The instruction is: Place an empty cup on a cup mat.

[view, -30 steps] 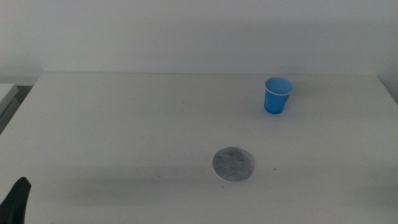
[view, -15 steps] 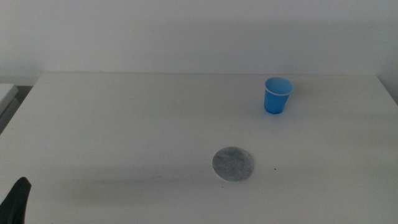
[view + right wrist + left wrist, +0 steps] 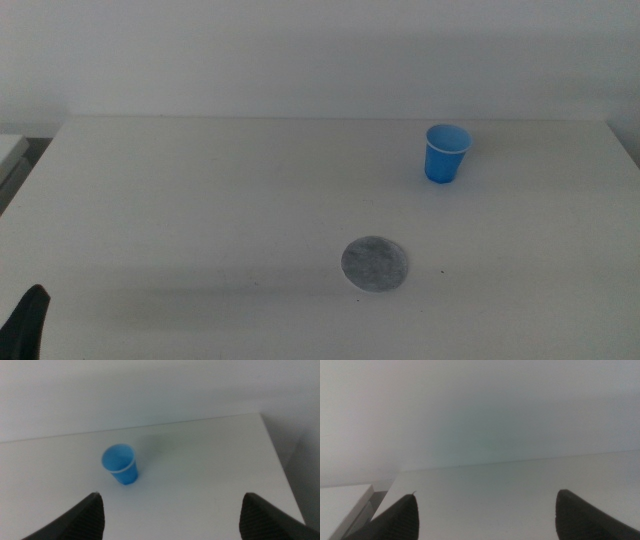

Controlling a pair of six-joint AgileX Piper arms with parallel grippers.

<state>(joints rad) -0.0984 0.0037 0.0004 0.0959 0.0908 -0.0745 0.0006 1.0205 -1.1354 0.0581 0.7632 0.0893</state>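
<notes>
The bright blue cup (image 3: pixel 446 153) stands upright at the back right of the white table (image 3: pixel 200 200). It also shows in the right wrist view (image 3: pixel 120 464), some way ahead of my right gripper (image 3: pixel 170 515), whose jaws are wide apart and empty. The speckled grey cup mat (image 3: pixel 375 264) lies flat near the front middle, apart from the cup. My left gripper (image 3: pixel 487 517) is open and empty, facing bare table and wall. Only a dark tip of it (image 3: pixel 25 322) shows at the middle view's bottom left corner. The right arm is out of the middle view.
The table's right edge (image 3: pixel 280 455) runs well to the right of the cup. A pale surface (image 3: pixel 342 505) lies beyond the table's left edge. A plain wall stands behind the table.
</notes>
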